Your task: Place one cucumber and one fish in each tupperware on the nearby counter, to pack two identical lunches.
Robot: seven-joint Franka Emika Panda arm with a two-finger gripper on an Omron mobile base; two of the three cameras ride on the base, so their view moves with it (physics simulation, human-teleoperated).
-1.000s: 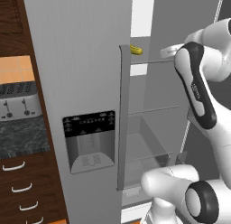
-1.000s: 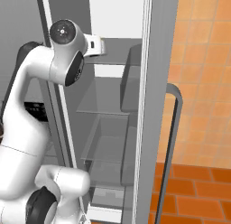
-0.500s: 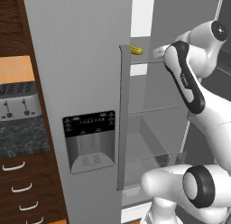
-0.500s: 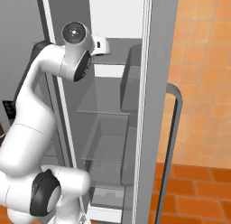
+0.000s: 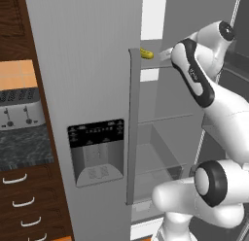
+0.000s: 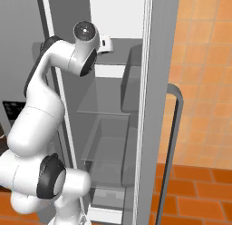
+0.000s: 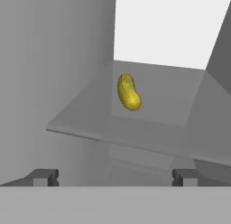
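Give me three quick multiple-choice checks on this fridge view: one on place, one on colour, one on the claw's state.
1. Where does the cucumber lie?
A. on an upper fridge shelf
B. on the counter by the toaster
C. on the fridge's bottom shelf

2. What colour is the cucumber?
A. red
B. yellow-green
C. white

3. How is the claw?
A. shut on the cucumber
C. shut on nothing
B. open, short of the cucumber

Answers:
1 A: in the left base view it rests on the high shelf behind the fridge door's edge.
2 B: the hand view shows it yellow with green shading.
3 B: the fingertips stand wide apart at the bottom of the hand view, and the cucumber lies ahead on the shelf.
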